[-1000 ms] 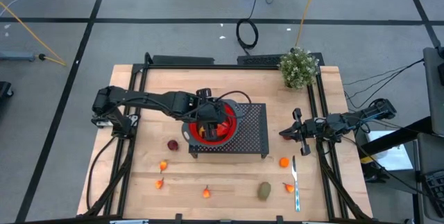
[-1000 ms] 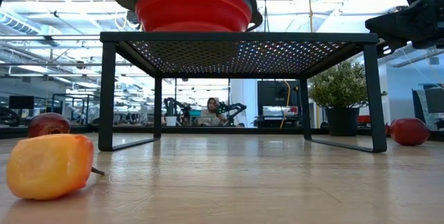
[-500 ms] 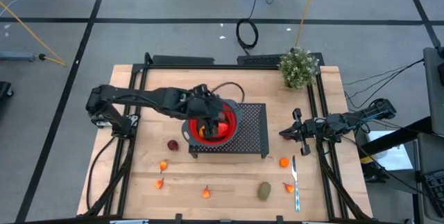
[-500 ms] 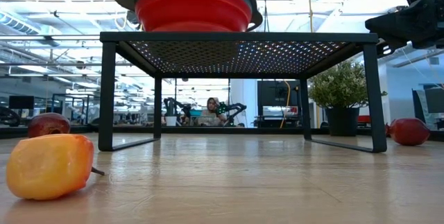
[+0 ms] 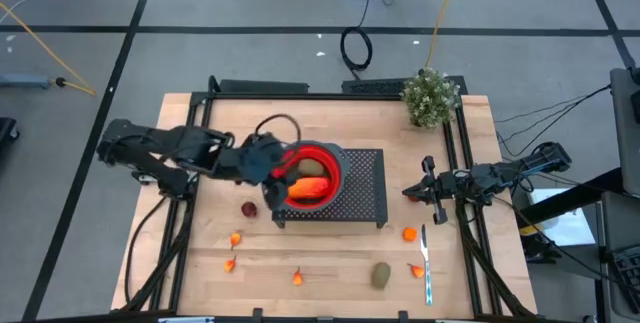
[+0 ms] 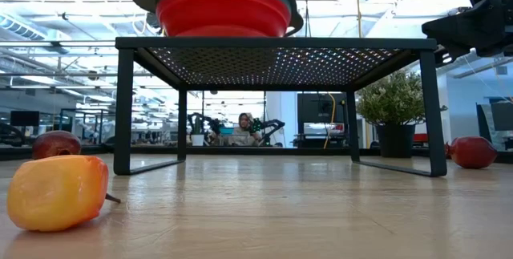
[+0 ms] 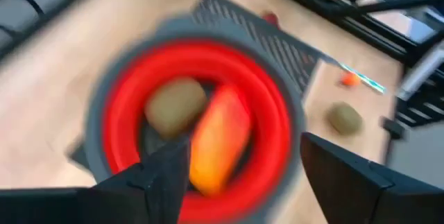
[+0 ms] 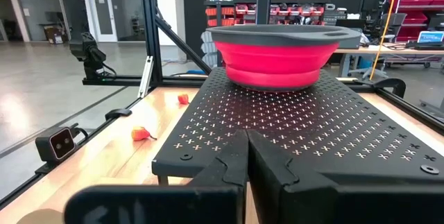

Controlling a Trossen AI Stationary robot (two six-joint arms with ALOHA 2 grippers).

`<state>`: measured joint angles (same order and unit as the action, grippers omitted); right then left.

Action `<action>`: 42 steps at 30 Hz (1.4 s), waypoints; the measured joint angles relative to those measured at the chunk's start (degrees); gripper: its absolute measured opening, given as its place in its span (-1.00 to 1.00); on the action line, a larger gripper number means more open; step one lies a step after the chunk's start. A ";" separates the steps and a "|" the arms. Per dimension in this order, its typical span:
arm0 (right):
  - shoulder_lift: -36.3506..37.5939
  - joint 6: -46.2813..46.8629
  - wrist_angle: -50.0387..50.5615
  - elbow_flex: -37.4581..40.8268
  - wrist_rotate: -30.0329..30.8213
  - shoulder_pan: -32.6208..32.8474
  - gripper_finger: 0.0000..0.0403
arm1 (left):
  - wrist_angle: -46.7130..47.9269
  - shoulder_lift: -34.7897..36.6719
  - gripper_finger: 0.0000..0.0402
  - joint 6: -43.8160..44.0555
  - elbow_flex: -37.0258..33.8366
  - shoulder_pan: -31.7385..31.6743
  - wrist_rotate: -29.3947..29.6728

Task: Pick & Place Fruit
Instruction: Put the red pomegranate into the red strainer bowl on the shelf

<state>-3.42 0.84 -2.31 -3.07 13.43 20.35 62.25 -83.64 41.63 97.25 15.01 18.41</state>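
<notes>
A red bowl with a grey rim stands on a black perforated stand. In it lie a long orange piece and a brownish-green oval. My left gripper hovers open and empty just over the bowl's left rim. A dark red round fruit rests on the table left of the stand. Another brownish-green oval and small orange bits lie along the near side. My right gripper waits shut, right of the stand.
A silver utensil with a light-blue handle lies near the table's right near corner, beside an orange-red bit. A potted plant stands at the far right corner. Black rails run along both table sides. Bare wood lies in front of the stand.
My left gripper has drawn back from over the bowl's middle toward the table's left edge, its arm folding back. The long orange piece and the brownish-green oval, covered by the gripper before, now show lying in the bowl.
</notes>
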 joint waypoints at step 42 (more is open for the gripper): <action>0.02 0.00 -0.02 0.00 -0.04 -0.01 -1.00 | 27.43 0.40 -0.91 31.98 -22.34 28.48 -11.73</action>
<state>-3.40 0.84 -2.33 -3.06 13.39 20.35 89.68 -83.24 73.60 74.91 43.50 6.69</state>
